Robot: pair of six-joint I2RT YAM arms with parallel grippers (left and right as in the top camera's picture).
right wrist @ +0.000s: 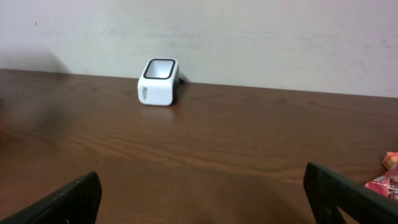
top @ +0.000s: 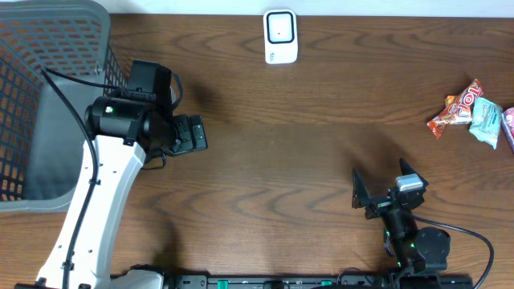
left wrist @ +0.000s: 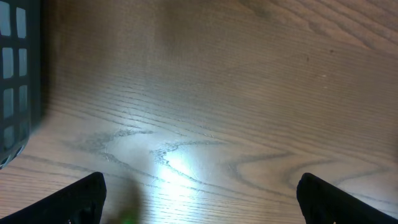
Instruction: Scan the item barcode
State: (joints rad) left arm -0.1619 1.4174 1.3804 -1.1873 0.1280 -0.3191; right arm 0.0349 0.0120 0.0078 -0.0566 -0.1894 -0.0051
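Observation:
The white barcode scanner (top: 281, 36) stands at the table's far edge, its dark-rimmed window facing up; the right wrist view shows the scanner (right wrist: 158, 82) against the wall. Snack packets lie at the far right: a red-orange packet (top: 456, 108) and a teal one (top: 486, 122) beside it. The red packet (right wrist: 388, 180) just shows at the right wrist view's edge. My left gripper (top: 191, 133) (left wrist: 200, 193) hangs open over bare wood beside the basket. Near the front edge my right gripper (top: 383, 182) (right wrist: 202, 186) is open and empty, well short of the packets.
A grey mesh basket (top: 48, 104) fills the left end of the table, its wall (left wrist: 12, 74) close to my left gripper. A pink packet edge (top: 509, 128) lies at the right border. A pale wall runs behind the scanner.

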